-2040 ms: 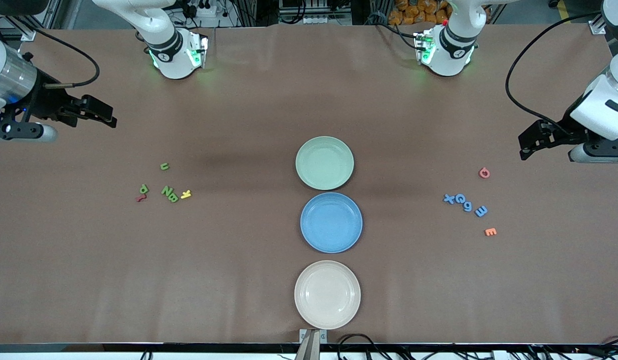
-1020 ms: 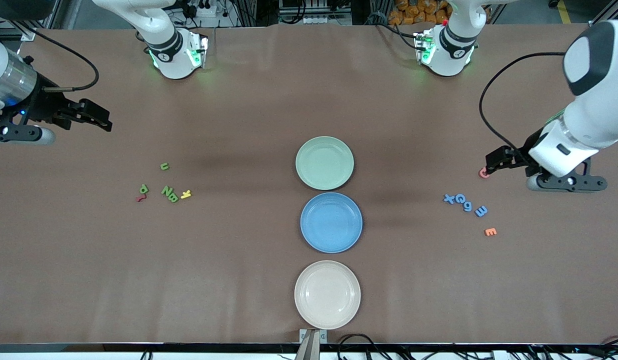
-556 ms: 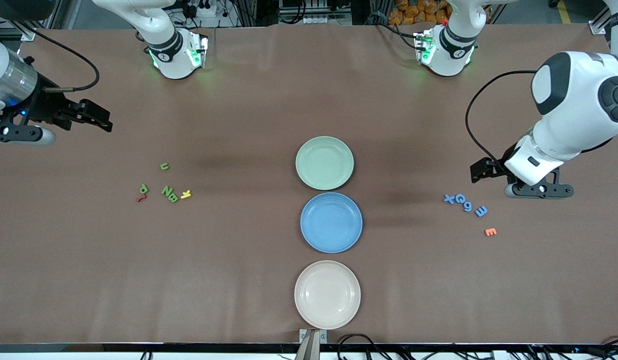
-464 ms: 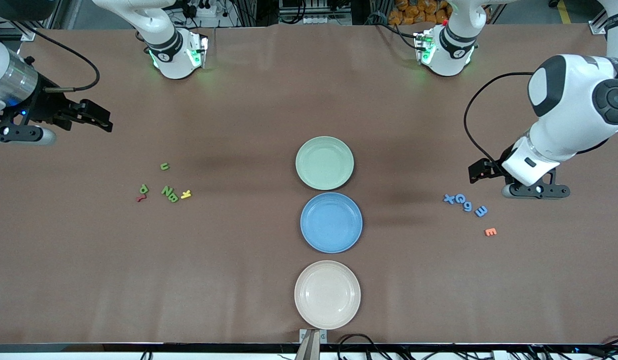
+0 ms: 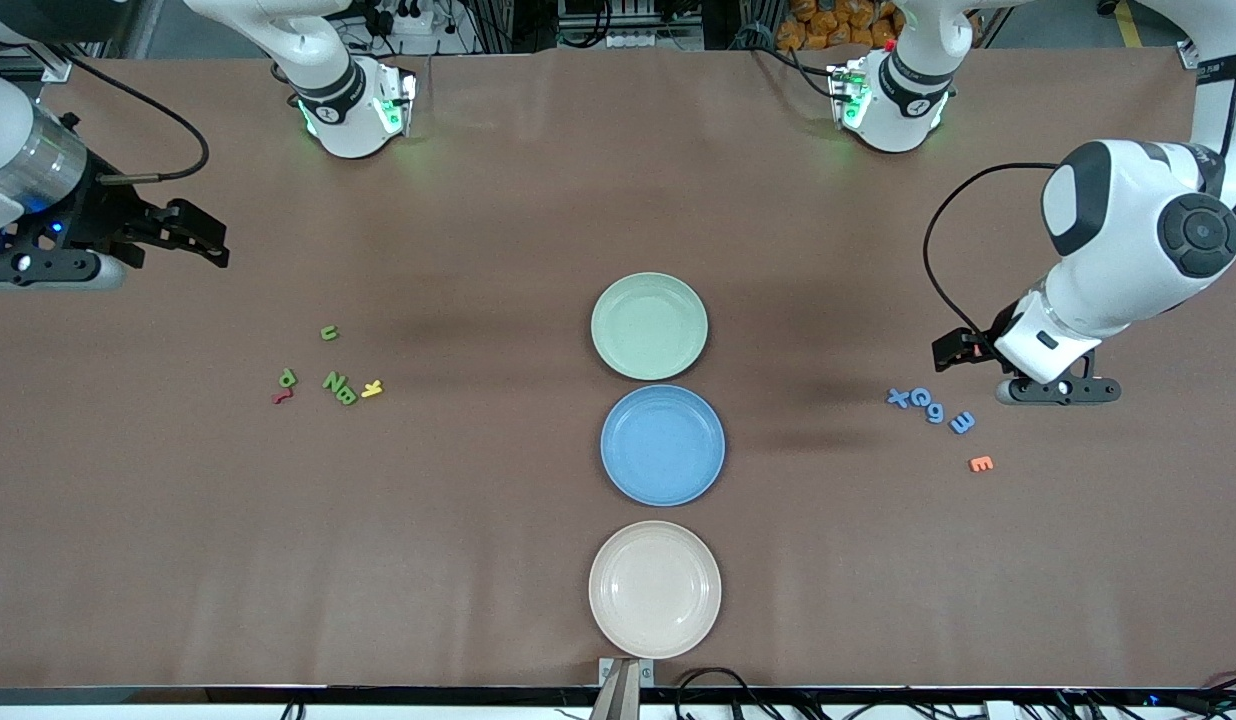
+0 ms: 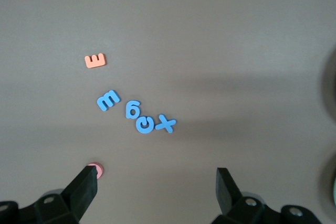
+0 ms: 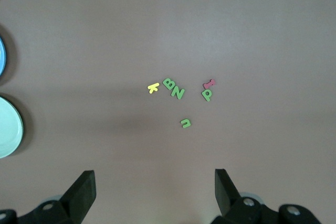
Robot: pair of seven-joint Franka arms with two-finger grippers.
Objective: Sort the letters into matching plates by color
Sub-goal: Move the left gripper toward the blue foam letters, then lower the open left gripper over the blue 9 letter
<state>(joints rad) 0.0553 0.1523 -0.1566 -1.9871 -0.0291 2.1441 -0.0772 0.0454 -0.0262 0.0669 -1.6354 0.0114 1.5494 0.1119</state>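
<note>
Left claw [image 6: 152,190] open over pink letter [image 6: 95,170]; blue letters [image 6: 137,117] near.

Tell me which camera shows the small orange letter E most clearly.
The left wrist view: the small orange foam letter E lies unobstructed and largest there, apart from the blue letters. The front view shows it tiny. The right wrist view misses it.

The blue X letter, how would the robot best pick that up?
Probably from straight above: the blue X lies flat, touching the blue C. The open left gripper could pinch across its free arms, away from the C.
</note>
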